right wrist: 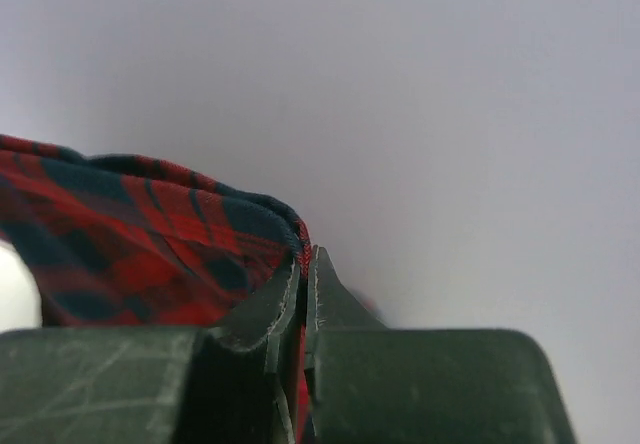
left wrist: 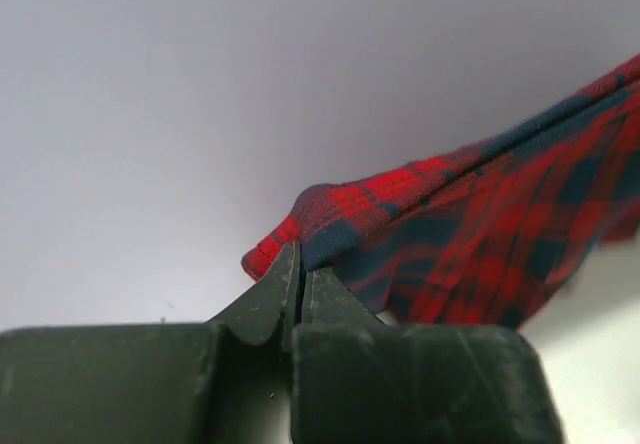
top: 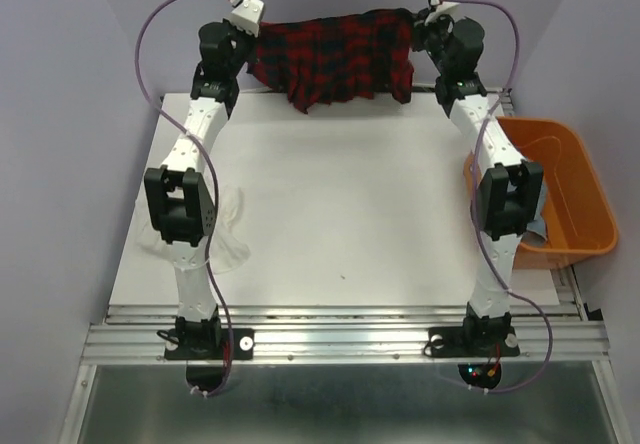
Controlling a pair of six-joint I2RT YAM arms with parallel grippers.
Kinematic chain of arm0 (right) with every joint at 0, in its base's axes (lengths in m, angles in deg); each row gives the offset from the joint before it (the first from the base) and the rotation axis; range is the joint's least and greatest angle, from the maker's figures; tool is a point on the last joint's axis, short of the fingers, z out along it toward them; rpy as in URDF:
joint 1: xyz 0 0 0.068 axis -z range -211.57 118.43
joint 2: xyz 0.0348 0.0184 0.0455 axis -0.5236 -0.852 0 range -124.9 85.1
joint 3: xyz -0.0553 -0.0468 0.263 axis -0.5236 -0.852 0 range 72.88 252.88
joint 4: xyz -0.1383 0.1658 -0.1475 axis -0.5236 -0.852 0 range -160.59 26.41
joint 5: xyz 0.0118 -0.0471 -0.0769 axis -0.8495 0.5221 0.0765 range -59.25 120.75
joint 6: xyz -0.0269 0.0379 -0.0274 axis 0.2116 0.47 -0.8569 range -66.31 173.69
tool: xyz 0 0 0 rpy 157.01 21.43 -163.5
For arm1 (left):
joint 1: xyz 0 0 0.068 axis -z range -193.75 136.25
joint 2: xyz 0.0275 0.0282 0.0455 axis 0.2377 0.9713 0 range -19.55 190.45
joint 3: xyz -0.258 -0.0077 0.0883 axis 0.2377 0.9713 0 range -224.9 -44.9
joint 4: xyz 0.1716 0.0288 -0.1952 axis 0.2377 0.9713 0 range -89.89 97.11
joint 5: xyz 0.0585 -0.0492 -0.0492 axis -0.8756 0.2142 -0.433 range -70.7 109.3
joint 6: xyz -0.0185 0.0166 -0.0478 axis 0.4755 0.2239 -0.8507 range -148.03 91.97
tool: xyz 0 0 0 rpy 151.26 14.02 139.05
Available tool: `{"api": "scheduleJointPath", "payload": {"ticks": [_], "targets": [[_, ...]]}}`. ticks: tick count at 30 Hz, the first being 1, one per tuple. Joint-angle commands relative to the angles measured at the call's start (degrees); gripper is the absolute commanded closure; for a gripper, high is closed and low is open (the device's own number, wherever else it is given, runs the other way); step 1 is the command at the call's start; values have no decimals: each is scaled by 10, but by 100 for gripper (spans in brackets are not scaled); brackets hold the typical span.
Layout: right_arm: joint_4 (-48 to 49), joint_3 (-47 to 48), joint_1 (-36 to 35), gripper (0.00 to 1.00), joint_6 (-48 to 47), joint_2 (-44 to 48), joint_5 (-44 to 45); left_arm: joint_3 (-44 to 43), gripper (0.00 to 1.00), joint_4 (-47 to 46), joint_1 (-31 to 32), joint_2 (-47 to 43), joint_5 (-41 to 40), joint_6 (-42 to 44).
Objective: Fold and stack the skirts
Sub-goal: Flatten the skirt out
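Your left hand [left wrist: 300,264] is pressed together, its two dark fingers pinching one corner of the plaid shirt [left wrist: 480,234] right at the hem. A small red tip of cloth pokes out past the fingertips. From that pinch the shirt runs away to the right of the left wrist view, folded along its top edge.

Your right hand [right wrist: 308,264] is pressed together in the same way, nipping the opposite corner of the shirt. A thin red line of hem shows between its fingers, and the cloth falls away to the left of that view. Behind both hands there is only the plain pale wall [right wrist: 450,114].

From above, both arms reach forward to the far edge of the surface [top: 340,194]. The shirt hangs between the hands like a short banner, lifted at both top corners. Its top edge sags slightly in the middle, and its lower edge hangs ragged near the far edge of the surface; whether it touches there you cannot tell.

A white skirt [top: 228,236] lies crumpled at the left edge of the surface, partly under your left arm. An orange tub [top: 585,199] sits at the right edge, beside your right arm. A scrap of blue cloth [top: 541,227] shows at its near left corner, mostly hidden.
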Motion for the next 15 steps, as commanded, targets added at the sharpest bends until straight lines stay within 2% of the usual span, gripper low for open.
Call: {"api": "scheduleJointPath", "payload": {"ticks": [1,2,3,4,5,6,7,11,13,15], "targets": [[220,-204,38,99,-49,156,-95,124,100,-165,-37,-162,11,78],[208,-244,38,99,-69,170,-160,192,100,-161,-36,-172,23,103],[207,-286,38,99,-95,180,-187,225,100,-154,-36,-178,38,117],[208,-381,38,99,-146,206,-211,291,100,-138,-33,-190,64,135],[209,-428,38,99,-175,218,-230,319,100,-127,-30,-194,71,154],[202,-471,38,99,-208,229,-263,346,100,-108,-25,-197,77,201],[196,-556,38,99,-270,255,-278,397,100,-67,-14,-202,84,230],[111,-690,38,99,-442,312,-338,508,100,-6,12,-229,79,332],[24,-756,38,99,-521,360,-369,605,100,12,20,-263,81,373],[-52,-800,38,99,-562,409,-389,651,100,15,20,-293,88,382]]}}
